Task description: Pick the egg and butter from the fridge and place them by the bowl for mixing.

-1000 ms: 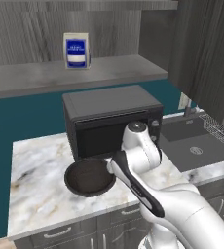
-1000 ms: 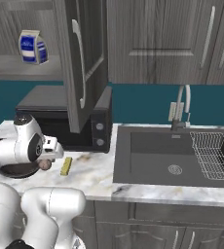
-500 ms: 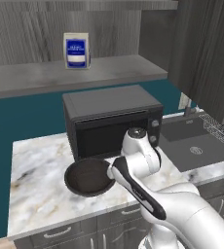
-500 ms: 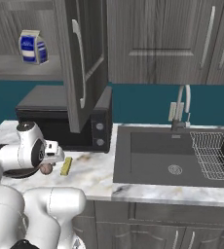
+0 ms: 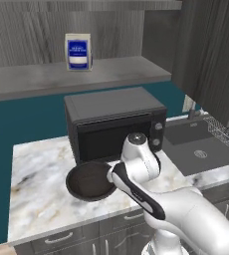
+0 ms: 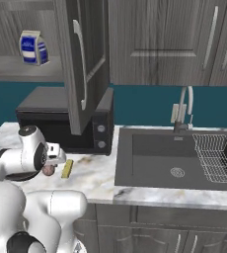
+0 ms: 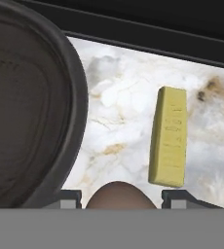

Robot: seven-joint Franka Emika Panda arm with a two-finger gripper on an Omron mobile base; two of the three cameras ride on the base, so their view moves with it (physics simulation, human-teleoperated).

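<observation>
The white robot arm's two-finger gripper (image 7: 120,199) is positioned low over the white-and-grey marbled countertop (image 5: 37,199), directly in front of the black microwave oven (image 5: 114,122). In the hand view, the small reddish-brown rounded egg (image 7: 119,195) sits between the two dark fingertips (image 7: 70,197), which stand partly open on either side of it; whether the fingertips press on the egg or merely flank it cannot be determined. In the right base view, the egg (image 6: 48,170) appears just below the hand, at countertop level. The small yellow rectangular block of butter (image 6: 67,168) lies flat on the countertop just beside the egg, on the side toward the dark recessed sink (image 6: 177,160), and is apart from the gripper. In the hand view, the butter (image 7: 169,137) lies lengthwise, with bare marble between it and the bowl. The dark brown-black shallow round bowl (image 5: 90,180) rests on the countertop in front of the microwave, close to the egg on the side away from the butter; its curved rim (image 7: 77,107) occupies the left of the hand view. A blue-and-white carton (image 5: 78,51) stands upright on the grey shelf (image 5: 76,74) above the microwave. A wire dish rack (image 6: 215,158) sits at the far end of the sink, with a curved metal faucet (image 6: 183,106) behind the basin.
</observation>
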